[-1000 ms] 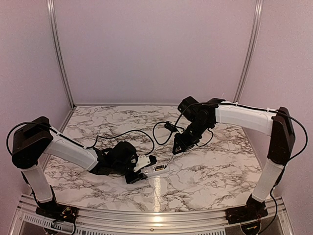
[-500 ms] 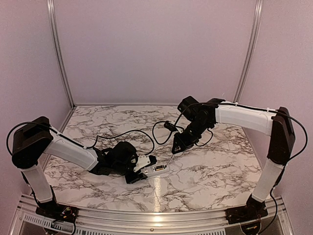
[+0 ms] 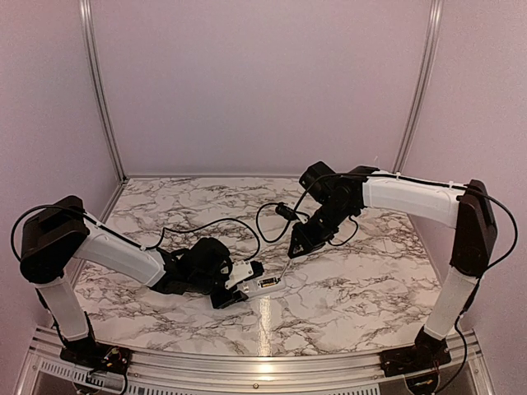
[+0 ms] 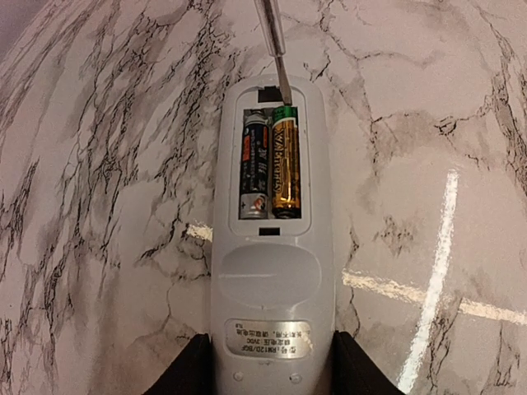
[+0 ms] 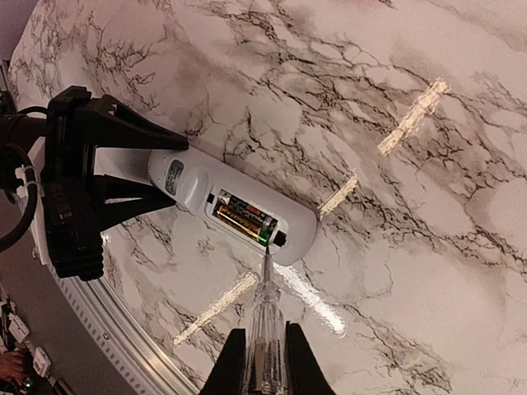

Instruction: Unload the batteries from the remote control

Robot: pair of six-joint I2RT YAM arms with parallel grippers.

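Marbled tabletop (image 3: 354,288), glare streaks across it. White remote control (image 4: 268,280) flat on it near front centre, back up, cover off, label at one end. Both batteries (image 4: 286,169) seated side by side in the bay: one dark, one gold with a green end. Clamped on the label end: left end effector (image 4: 272,374). Pinched in right end effector (image 5: 265,362): pen-like tool (image 5: 266,317), tip at the gold cell's green end.

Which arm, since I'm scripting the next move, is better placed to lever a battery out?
Right. The right gripper holds the thin tool, whose tip sits at the green end of the gold battery. The left gripper is clamped on the remote control at its label end, steadying it.
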